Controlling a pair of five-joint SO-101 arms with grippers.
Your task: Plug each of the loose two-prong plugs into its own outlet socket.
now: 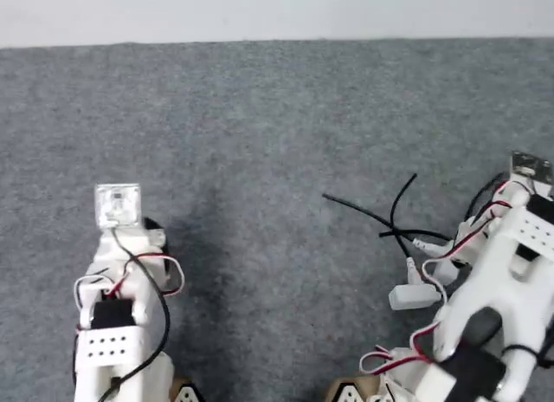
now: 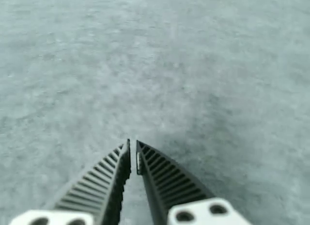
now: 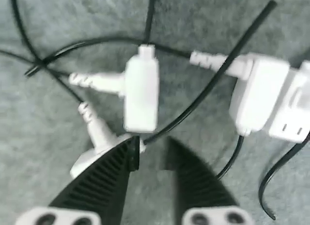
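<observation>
Several white plug and socket pieces with black cables lie in a tangle on the grey carpet. In the right wrist view a white socket block (image 3: 141, 94) lies just ahead of my right gripper (image 3: 151, 150), which is open. A larger white block (image 3: 264, 96) with two slots lies off to one side. A third white plug (image 3: 92, 150) is partly hidden under one finger (image 3: 111, 174). A black cable (image 3: 213, 79) runs down toward the gap between the fingers. In the high view a white plug (image 1: 414, 294) lies beside the right arm. My left gripper (image 2: 133, 147) is shut over bare carpet.
Black cable ends (image 1: 394, 216) spread out from the tangle toward the middle of the table. The grey carpet (image 1: 277, 116) ends at a pale wall along the far edge. The left arm (image 1: 117, 315) stands at the near left.
</observation>
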